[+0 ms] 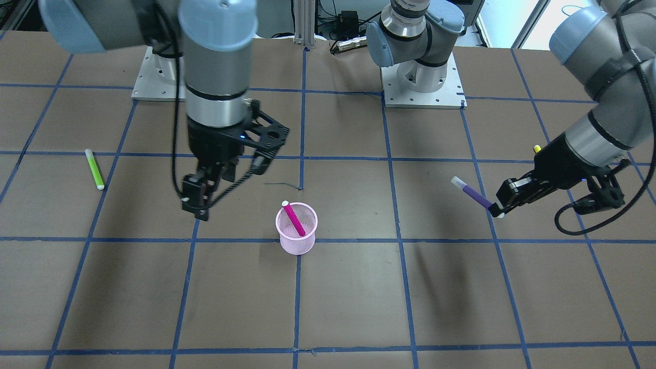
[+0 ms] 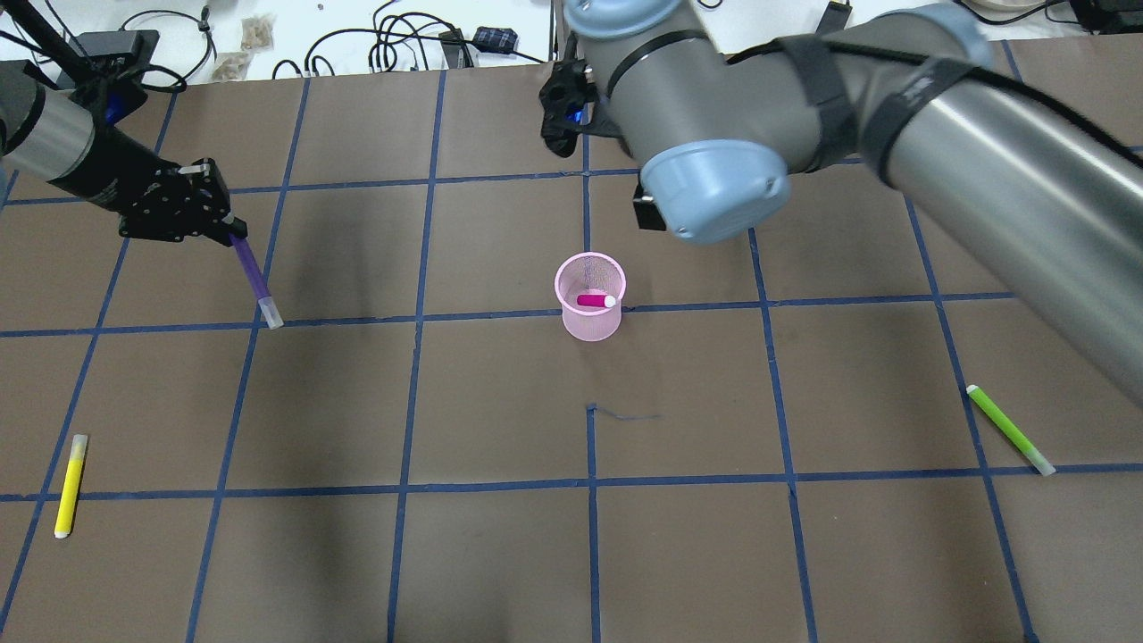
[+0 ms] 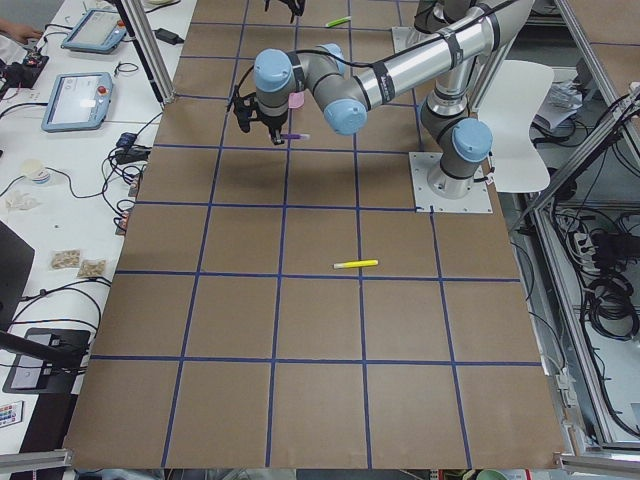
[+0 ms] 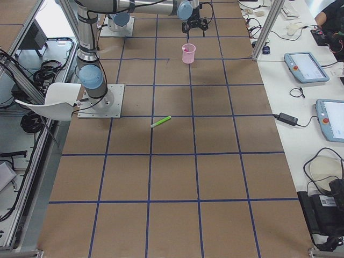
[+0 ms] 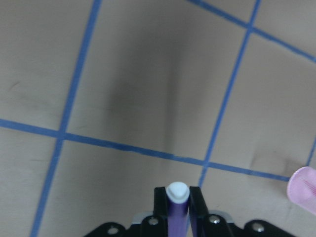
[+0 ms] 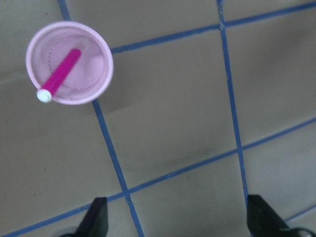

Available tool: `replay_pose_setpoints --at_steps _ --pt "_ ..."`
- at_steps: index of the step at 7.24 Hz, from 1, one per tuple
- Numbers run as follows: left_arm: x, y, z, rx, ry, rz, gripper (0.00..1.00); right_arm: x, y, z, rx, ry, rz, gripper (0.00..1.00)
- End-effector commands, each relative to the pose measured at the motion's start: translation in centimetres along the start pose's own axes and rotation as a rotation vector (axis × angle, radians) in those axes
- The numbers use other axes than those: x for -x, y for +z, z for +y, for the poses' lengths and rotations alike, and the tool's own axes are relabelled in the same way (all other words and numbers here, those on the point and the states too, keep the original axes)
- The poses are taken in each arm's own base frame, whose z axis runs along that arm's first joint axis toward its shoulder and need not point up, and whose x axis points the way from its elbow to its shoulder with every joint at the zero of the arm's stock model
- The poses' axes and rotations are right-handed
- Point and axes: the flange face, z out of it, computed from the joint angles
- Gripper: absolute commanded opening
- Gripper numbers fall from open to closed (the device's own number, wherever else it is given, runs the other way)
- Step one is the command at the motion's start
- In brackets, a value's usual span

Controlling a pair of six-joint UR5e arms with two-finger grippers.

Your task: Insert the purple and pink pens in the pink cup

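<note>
Purple pen is up in the left gripper (image 1: 496, 210), and the pink cup (image 1: 297, 247) waits mid-table!

The fingers are clamped on one end of the purple pen (image 1: 474, 195). Its long axis runs crosswise to the jaws, white cap leading, slanting in towards the robot's side. How steeply it tips is hard to judge. The cup stands upright, well apart, off to that gripper's right, with the pink pen (image 1: 295, 220) leaning inside. The right gripper (image 1: 196, 204) is nearer the cup, but its fingers (image 6: 97, 217) are spread and empty.

Silver arms (image 1: 218, 72) — blue caps (image 1: 218, 18), black pincers (image 1: 196, 205)
</note>
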Motion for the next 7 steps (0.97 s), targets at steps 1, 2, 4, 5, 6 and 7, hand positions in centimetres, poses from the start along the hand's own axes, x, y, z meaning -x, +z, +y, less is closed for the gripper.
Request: replay_pose_setpoints --at_steps 1,2,4,5,6,7 --pt "-11.0 -0.9 3.3 -0.163 0.065 0.036 0.00 -3.6 -3.3 10.1 -0.048 0.302 -0.100 0.99" --pt "-15.6 -1.0 5.5 -0.204 0.017 0.080 0.00 -3.4 -3.9 12.1 -0.050 0.505 -0.170 1.00" --pt "-21.9 1.7 10.4 -0.284 0.040 0.178 0.00 -2.7 -5.1 12.3 -0.009 0.920 -0.173 1.00" --pt "-22.5 5.2 13.2 -0.312 0.115 0.211 0.00 -2.2 -5.1 11.8 0.006 0.992 -0.183 1.00" --pt "-22.2 7.7 14.7 -0.377 0.164 0.250 0.00 -1.6 -5.3 10.9 0.017 1.166 -0.194 1.00" --pt "-23.0 8.6 16.3 -0.391 0.199 0.268 0.00 -1.2 -5.1 10.0 0.028 1.253 -0.203 1.00"
